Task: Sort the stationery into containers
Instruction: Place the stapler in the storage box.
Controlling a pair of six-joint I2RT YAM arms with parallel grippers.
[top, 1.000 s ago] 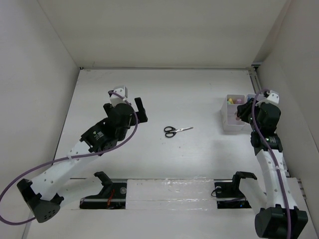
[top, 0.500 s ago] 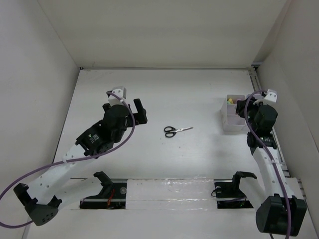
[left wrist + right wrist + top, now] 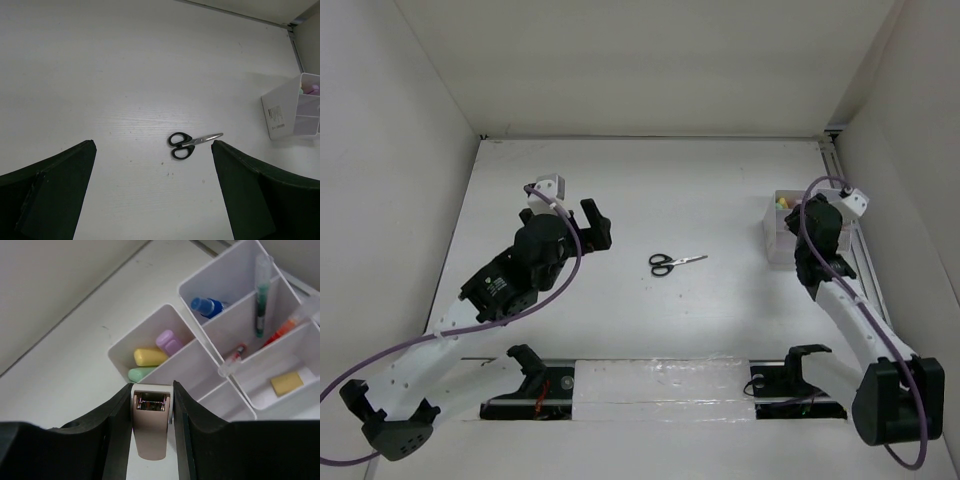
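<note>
Black-handled scissors [image 3: 675,263] lie closed on the white table at the centre; they also show in the left wrist view [image 3: 187,144]. My left gripper [image 3: 595,228] is open and empty, up above the table to the left of them [image 3: 153,145]. The white joined bins [image 3: 783,232] stand at the right. My right gripper [image 3: 802,238] is above them, shut on a small beige stapler [image 3: 151,430] over the left bin. The bins hold yellow [image 3: 150,357], purple and green markers, a blue-capped bottle [image 3: 207,306], pens and a yellow eraser [image 3: 286,382].
White walls close in the table at the left, back and right. A metal rail [image 3: 840,190] runs along the right edge behind the bins. Bare table surrounds the scissors.
My right wrist has swung left and turned by the bins, still holding the stapler. My left arm has drawn slightly left and back. The scissors have not moved.
</note>
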